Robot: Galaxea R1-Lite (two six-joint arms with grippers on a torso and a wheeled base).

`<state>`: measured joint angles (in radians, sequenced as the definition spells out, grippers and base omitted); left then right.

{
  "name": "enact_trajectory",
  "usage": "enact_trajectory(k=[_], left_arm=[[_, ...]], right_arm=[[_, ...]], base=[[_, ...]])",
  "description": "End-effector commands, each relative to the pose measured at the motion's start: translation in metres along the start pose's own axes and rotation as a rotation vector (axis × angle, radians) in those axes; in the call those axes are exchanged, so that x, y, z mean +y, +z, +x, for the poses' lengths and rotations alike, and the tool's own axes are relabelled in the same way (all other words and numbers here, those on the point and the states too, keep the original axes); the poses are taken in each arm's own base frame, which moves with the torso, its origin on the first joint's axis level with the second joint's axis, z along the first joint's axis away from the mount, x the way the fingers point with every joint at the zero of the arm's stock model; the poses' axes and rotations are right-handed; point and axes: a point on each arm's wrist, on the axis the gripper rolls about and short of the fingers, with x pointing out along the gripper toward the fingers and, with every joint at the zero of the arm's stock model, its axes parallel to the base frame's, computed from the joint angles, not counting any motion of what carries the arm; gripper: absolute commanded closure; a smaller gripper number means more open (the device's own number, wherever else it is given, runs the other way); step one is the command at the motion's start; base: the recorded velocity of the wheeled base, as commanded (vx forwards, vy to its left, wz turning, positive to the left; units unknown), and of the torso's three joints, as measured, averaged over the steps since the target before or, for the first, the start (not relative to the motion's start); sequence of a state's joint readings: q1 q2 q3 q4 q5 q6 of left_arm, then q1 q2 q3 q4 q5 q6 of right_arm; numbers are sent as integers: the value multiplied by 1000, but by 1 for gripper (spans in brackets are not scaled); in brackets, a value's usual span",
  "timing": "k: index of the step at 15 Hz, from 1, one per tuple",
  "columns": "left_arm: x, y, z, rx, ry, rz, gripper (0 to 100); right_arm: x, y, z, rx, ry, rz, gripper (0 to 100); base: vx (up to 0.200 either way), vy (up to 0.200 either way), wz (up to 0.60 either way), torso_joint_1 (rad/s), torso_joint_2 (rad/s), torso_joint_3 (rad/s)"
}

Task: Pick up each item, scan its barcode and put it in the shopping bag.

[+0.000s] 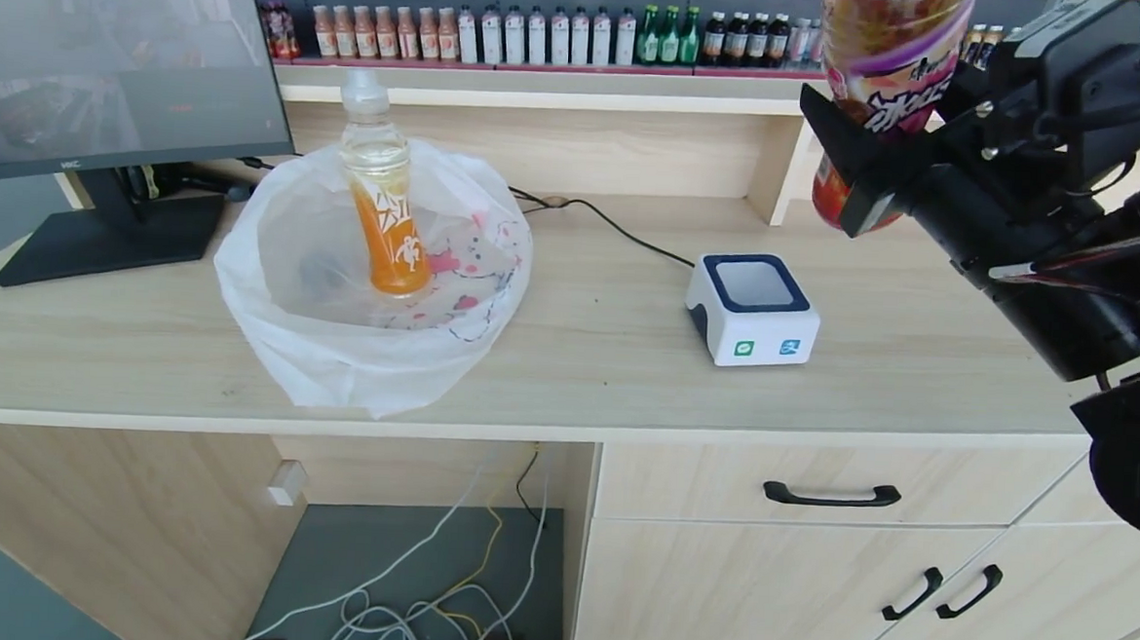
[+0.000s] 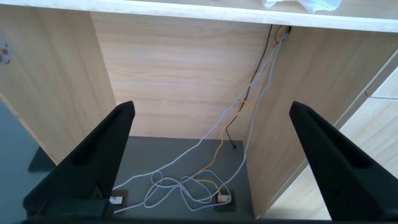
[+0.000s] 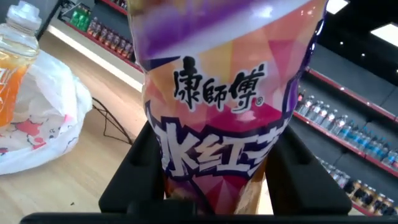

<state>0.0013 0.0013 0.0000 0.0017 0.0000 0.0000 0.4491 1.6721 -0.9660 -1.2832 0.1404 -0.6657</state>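
Head view: right gripper (image 1: pixel 863 168) clamped on red drink bottle (image 1: pixel 891 54), raised above worktop's (image 1: pixel 577 369) right end.
Purple-pink label, white characters. Left gripper (image 2: pixel 211 155) wide open, empty.

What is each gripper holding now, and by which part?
The right gripper holds the drink bottle, clamped around its labelled body. The left gripper holds nothing; its jaws stand open.

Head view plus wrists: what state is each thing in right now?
shopping bag, open on the counter
orange bottle, capped, standing inside the bag
red bottle, held off the counter
right gripper, shut on red bottle
left gripper, open, empty
scanner, face up, nothing over it
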Motion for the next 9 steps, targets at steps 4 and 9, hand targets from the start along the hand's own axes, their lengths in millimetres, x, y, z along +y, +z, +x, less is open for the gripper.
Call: enact_trajectory(k=[4,9], left_arm=[[0,0,0,0,0,0,0],[0,0,0,0,-1,2,0]], right_arm=[[-9,-42,0,-46,175,-164,100],[2,-75,16,-153,326,-252,100]], base=[[0,0,0,0,0,0],[0,0,0,0,0,0]])
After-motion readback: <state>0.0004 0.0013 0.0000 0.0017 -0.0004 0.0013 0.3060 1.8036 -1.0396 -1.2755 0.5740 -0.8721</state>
